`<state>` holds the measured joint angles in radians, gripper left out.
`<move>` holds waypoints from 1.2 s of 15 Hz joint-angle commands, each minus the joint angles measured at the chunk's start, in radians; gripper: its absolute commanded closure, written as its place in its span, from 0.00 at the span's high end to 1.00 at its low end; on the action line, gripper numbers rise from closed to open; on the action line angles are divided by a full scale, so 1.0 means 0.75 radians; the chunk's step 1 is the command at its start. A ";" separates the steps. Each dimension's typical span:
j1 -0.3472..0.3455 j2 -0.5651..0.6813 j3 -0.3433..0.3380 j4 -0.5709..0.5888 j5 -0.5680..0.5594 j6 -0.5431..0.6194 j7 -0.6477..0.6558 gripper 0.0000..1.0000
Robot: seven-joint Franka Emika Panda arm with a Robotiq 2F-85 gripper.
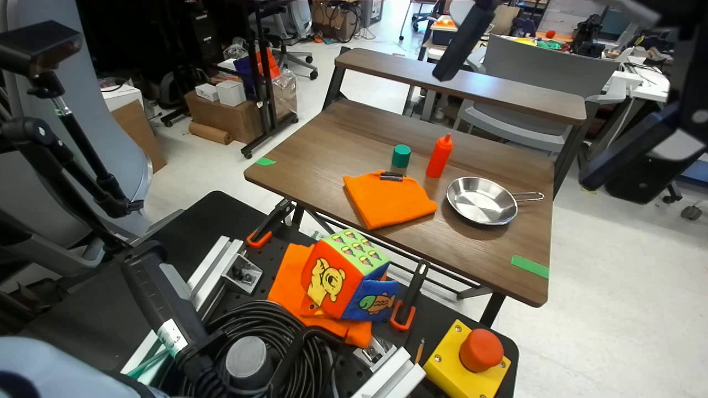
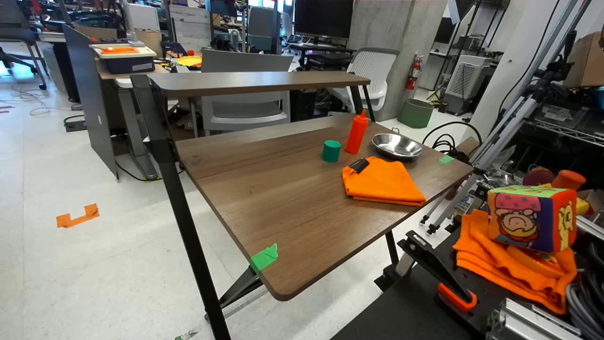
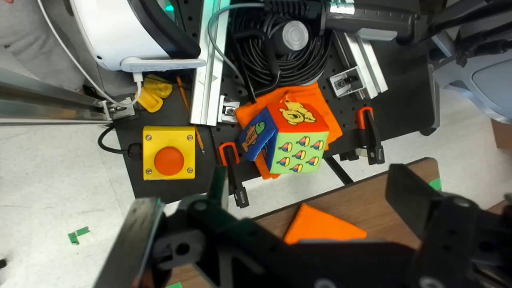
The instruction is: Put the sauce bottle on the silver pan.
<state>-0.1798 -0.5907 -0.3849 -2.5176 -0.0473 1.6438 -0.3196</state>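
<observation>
The red-orange sauce bottle stands upright on the brown table in both exterior views (image 1: 440, 156) (image 2: 356, 133). The round silver pan lies on the table beside it in both exterior views (image 1: 481, 200) (image 2: 397, 145), with nothing in it. Bottle and pan are apart. My gripper is open and empty, with its fingers wide apart in the wrist view (image 3: 309, 176). In an exterior view, it hangs close to the camera at the upper right (image 1: 518, 126), high above the table. The wrist view shows neither the bottle nor the pan.
A green cylinder (image 1: 401, 156) stands near the bottle. A folded orange cloth (image 1: 390, 202) with a black clip lies in front of it. A raised shelf (image 1: 459, 83) runs along the table's far edge. A soft cube (image 3: 300, 136) and yellow emergency-stop box (image 3: 169, 132) sit on the black base.
</observation>
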 commanded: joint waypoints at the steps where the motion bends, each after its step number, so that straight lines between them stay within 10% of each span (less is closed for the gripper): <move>1: 0.008 0.185 0.086 0.087 0.047 0.166 0.130 1.00; 3: 0.024 0.302 0.131 0.134 0.073 0.320 0.210 0.89; 18: 0.132 1.176 0.366 0.837 0.245 0.661 0.765 1.00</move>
<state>-0.0917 0.1870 -0.1252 -1.9918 0.1274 2.1188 0.1887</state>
